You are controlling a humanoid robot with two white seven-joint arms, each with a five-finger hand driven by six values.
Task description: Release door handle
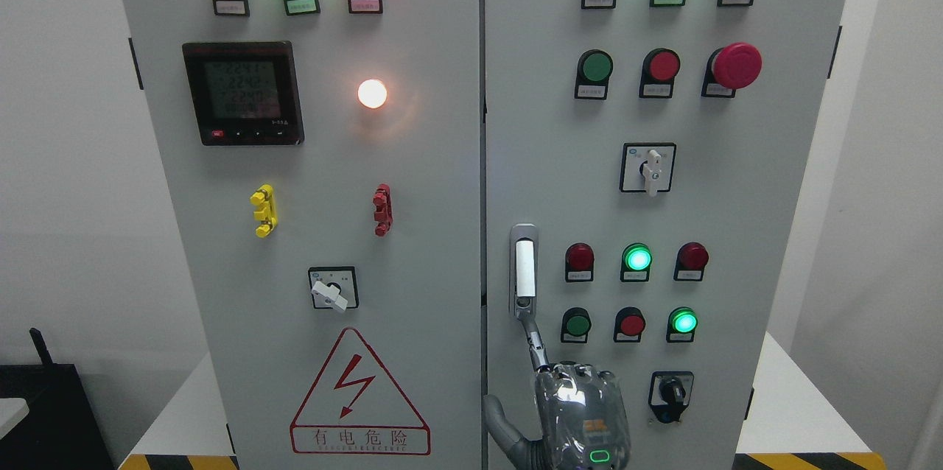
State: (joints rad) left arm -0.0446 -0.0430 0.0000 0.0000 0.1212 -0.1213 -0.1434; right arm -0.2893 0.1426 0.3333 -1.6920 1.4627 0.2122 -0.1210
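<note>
The hand (pixel 578 411), index finger (pixel 536 343) extended up to the door handle's (pixel 524 269) lower end, holds nothing on the cabinet (pixel 412 249).

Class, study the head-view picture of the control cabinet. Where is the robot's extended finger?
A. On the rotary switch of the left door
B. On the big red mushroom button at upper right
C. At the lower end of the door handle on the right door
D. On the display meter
C: the hand reaches one finger up to the bottom of the door handle.
</note>
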